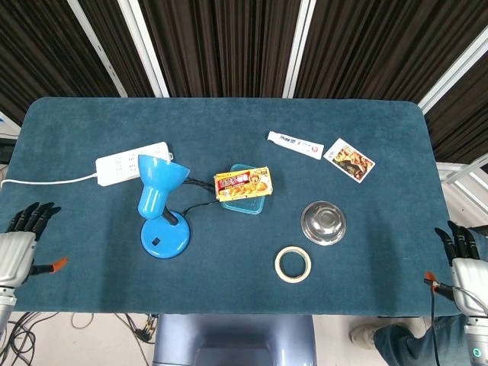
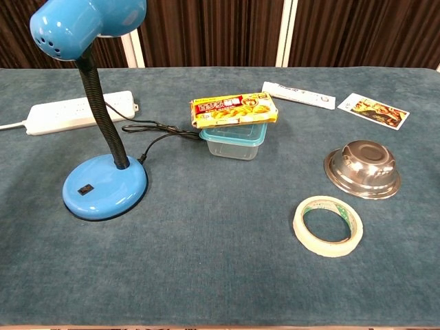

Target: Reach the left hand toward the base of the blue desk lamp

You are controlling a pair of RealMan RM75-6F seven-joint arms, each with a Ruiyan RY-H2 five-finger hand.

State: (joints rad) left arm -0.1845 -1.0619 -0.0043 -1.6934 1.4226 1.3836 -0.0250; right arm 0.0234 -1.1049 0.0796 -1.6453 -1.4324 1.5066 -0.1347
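Observation:
The blue desk lamp stands left of the table's middle, its round base (image 1: 164, 238) flat on the blue cloth and its shade (image 1: 160, 179) tilted up and left. In the chest view the base (image 2: 104, 187) shows a small black switch, with the shade (image 2: 86, 24) at top left. My left hand (image 1: 19, 244) hangs at the table's far left edge, well away from the base, fingers spread and holding nothing. At the right edge my right hand (image 1: 463, 259) is also empty, its fingers apart. Neither hand shows in the chest view.
A white power strip (image 1: 131, 162) lies behind the lamp, with the lamp's black cord running to it. A yellow snack box (image 1: 244, 184) sits on a clear plastic container. A steel bowl (image 1: 323, 222), a tape roll (image 1: 278, 264), a white tube (image 1: 294, 144) and a card (image 1: 349, 160) lie to the right.

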